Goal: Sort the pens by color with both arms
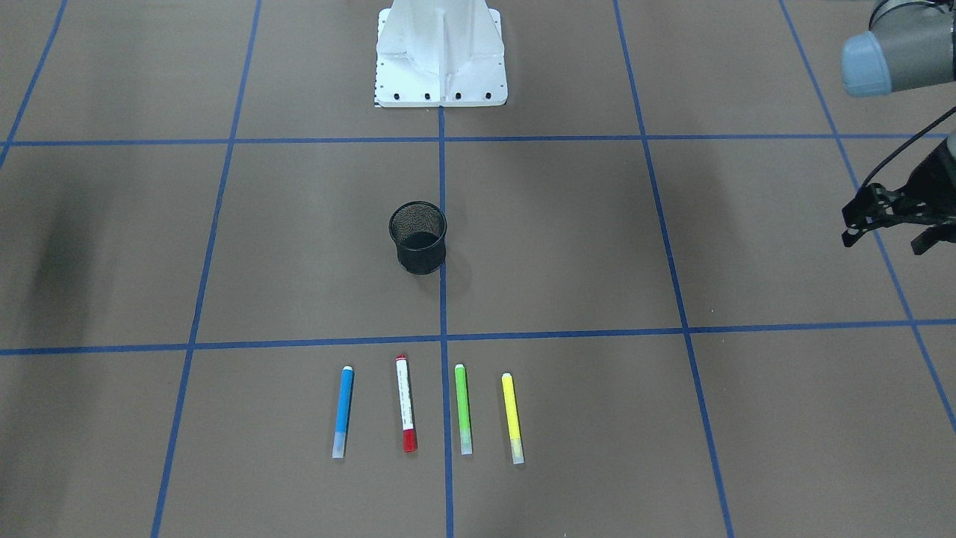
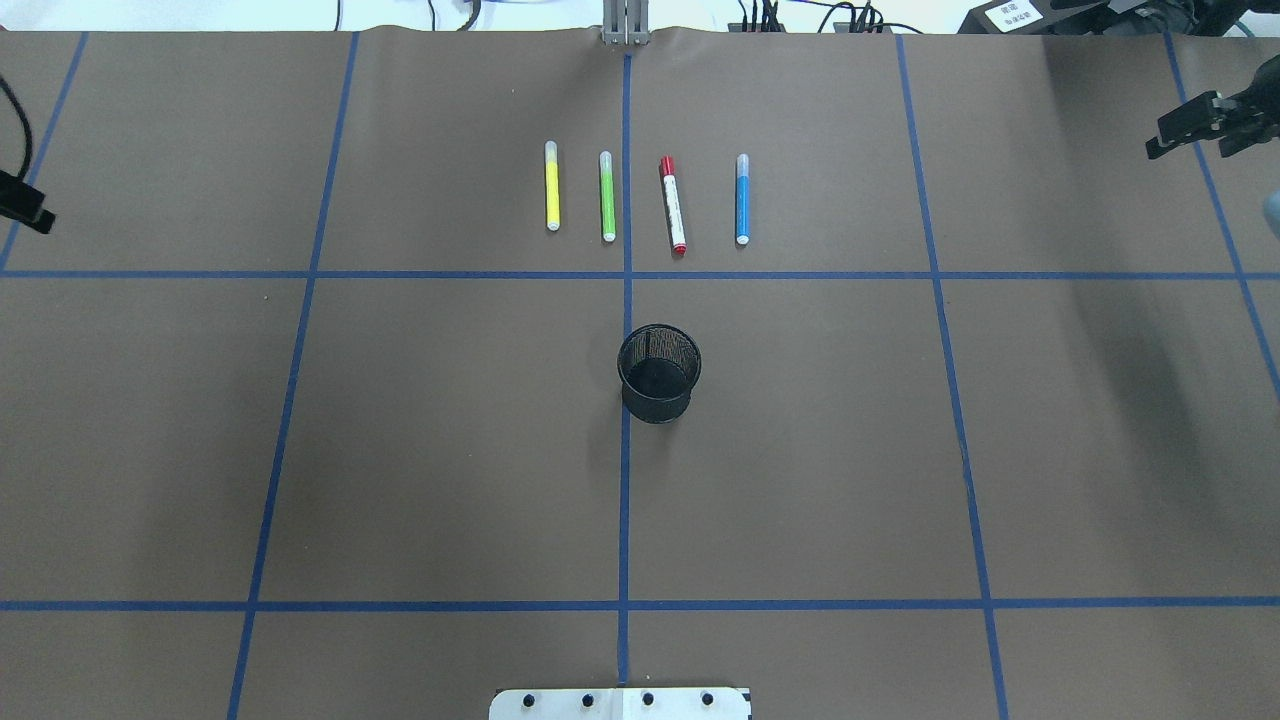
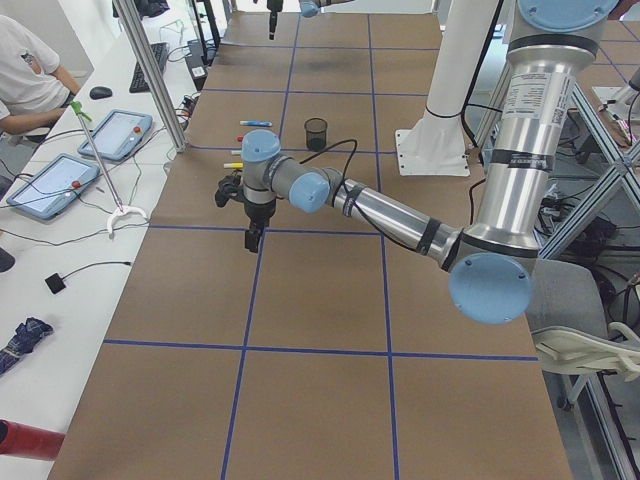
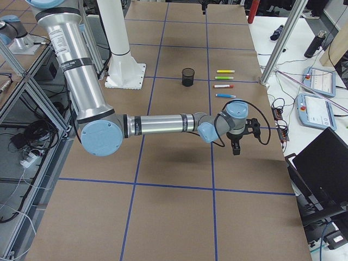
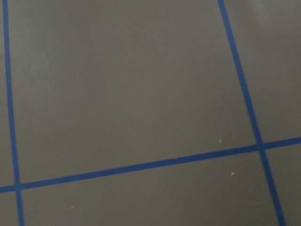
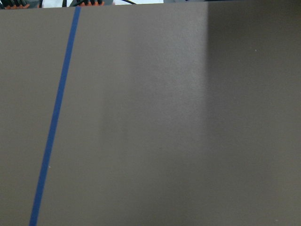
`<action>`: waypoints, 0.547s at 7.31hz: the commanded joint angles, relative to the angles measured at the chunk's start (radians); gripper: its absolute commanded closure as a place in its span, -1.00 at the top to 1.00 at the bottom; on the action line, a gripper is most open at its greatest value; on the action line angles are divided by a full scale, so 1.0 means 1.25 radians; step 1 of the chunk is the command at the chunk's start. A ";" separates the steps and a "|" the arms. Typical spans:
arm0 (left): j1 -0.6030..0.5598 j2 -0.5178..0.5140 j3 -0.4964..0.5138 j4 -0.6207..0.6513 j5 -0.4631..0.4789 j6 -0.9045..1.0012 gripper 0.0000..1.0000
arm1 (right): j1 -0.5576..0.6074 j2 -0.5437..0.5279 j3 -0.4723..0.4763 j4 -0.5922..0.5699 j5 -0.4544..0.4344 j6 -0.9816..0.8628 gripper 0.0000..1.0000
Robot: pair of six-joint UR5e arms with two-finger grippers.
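- Four pens lie in a row on the brown paper-covered table [image 2: 450, 450], parallel and apart. From the robot's left they are a slim yellow marker [image 2: 552, 190], a slim green marker [image 2: 607, 200], a white-barrelled marker with red cap [image 2: 674, 208] and a slim blue marker [image 2: 742, 203].
- A black mesh cup [image 2: 658, 375] stands upright between that row and the white pedestal base [image 1: 441, 52].
- The left gripper [image 1: 883, 245] hangs near the table's left edge, fingers spread, holding nothing.
- The right gripper [image 2: 1188, 150] hangs near the right edge, well apart from the pens, fingers parted and empty.

Brown table [image 2: 400, 450] holds four pens [image 2: 607, 197], mesh cup [image 2: 658, 372], white pedestal [image 1: 441, 56]
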 commanded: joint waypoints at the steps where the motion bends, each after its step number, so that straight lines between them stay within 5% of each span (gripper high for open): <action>1: -0.096 0.068 0.093 0.001 -0.106 0.184 0.98 | 0.050 -0.026 0.007 -0.130 0.031 -0.142 1.00; 4: -0.128 0.092 0.102 0.000 -0.106 0.182 0.99 | 0.075 -0.076 0.012 -0.121 0.073 -0.197 1.00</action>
